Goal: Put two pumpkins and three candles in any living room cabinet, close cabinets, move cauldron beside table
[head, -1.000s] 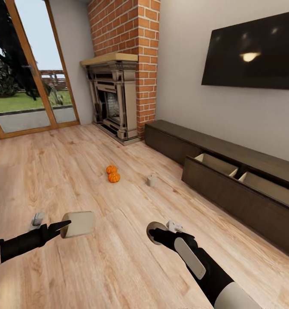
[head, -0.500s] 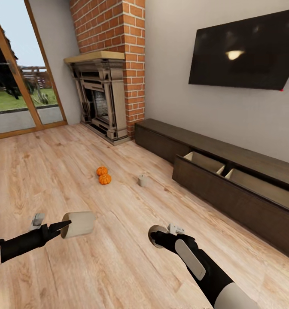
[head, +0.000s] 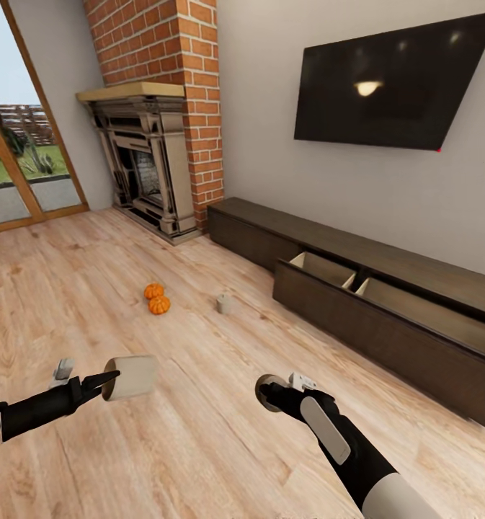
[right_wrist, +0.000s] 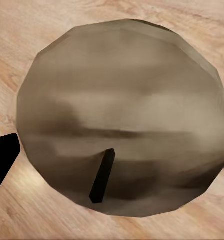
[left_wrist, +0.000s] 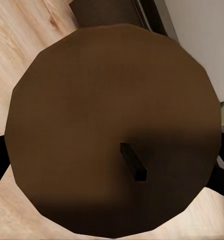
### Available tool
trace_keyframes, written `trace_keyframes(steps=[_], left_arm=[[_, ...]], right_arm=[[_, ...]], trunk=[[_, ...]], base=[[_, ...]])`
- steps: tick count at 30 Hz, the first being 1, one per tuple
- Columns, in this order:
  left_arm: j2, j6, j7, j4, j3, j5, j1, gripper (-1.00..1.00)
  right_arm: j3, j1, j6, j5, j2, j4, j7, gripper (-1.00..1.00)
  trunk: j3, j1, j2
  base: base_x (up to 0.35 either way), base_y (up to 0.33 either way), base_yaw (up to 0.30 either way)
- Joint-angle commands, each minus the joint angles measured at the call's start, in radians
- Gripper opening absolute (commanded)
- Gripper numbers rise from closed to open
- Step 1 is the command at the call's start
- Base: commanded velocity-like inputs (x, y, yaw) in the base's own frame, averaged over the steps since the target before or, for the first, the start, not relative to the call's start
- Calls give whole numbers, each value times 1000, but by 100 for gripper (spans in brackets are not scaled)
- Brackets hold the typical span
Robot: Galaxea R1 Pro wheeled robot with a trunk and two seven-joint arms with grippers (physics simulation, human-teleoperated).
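Note:
Two orange pumpkins (head: 153,290) (head: 159,305) sit side by side on the wood floor, with a small beige candle (head: 225,303) standing to their right. My left gripper (head: 111,379) is shut on a second beige candle (head: 132,376), whose wick end fills the left wrist view (left_wrist: 112,135). My right gripper (head: 268,393) is shut on a third candle (head: 272,382), seen end-on in the right wrist view (right_wrist: 122,115). The long dark-brown cabinet (head: 386,328) runs along the right wall; one front is pulled out, showing a pale interior. The cauldron is out of view.
A brick chimney with a dark fireplace (head: 145,166) stands in the far corner. A black TV (head: 393,83) hangs above the cabinet. A glazed door (head: 19,166) is at the far left. Open wood floor lies between me and the pumpkins.
The whole view has swung right, so fireplace, pumpkins and cabinet sit further left in the picture. Both arms hold their candles in the same pose.

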Motion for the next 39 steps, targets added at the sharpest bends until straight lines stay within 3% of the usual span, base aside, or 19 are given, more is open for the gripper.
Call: trace_keyframes(steps=[1, 39], left_arm=[[0, 6, -1, 0, 1, 4, 0, -100], [0, 4, 0, 4, -8, -5, -1, -100]], right_arm=[[2, -1, 0, -9, 0, -1, -9, -100], [0, -1, 0, -8, 0, 27, 23, -100]], trunk=[[1, -4, 7], [74, -150, 273]], base=[[0, 0, -179], [0, 0, -192]])
